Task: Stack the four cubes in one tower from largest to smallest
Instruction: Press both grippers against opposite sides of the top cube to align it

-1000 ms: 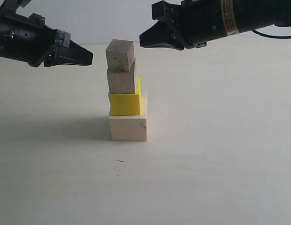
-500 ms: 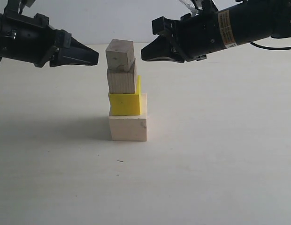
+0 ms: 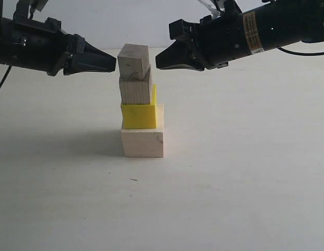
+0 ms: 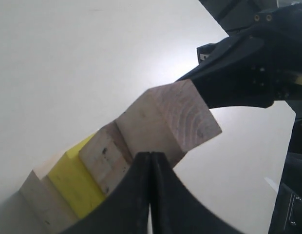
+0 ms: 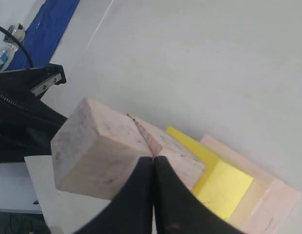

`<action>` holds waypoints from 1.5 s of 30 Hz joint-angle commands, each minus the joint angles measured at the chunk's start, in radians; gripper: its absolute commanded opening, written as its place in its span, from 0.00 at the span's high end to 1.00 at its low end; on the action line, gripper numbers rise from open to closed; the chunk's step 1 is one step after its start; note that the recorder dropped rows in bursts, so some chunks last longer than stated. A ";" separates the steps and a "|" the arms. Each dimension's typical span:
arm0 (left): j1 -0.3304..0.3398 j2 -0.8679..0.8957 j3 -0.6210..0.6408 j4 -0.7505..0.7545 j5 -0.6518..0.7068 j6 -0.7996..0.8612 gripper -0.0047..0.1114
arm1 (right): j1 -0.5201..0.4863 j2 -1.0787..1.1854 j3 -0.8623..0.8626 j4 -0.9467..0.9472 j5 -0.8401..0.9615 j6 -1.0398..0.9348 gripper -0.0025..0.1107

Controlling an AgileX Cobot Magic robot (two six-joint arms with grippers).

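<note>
L gripper (image 3: 113, 64): jaws pressed fully together, holding nothing, tip just beside left face of the top cube (image 3: 134, 61). Tower (image 3: 141, 120) stands on the table (image 3: 245, 183), all four stacked, upper two twisted & off-centre. R gripper (image 3: 159, 58): likewise closed up, empty, near the cube's other side. Risk: a nudge from either tip could slide the top cube off, maybe topple the lot.

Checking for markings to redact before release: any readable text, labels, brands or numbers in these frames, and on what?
No text can be read.
sticker on the right arm: tan band with dark print, too small and blurred to read.
tower: no text on any cube face in view, only wood grain and small dark specks.
</note>
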 commanded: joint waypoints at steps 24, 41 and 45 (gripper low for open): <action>0.000 0.000 -0.008 -0.014 0.019 0.016 0.96 | 0.002 -0.001 0.003 0.002 -0.004 -0.012 0.98; -0.002 0.000 -0.008 0.007 0.039 0.016 0.96 | 0.002 -0.001 0.003 0.002 -0.004 -0.012 0.98; -0.002 0.000 -0.008 0.007 0.039 0.016 0.96 | 0.002 -0.003 0.003 0.002 -0.004 -0.014 0.98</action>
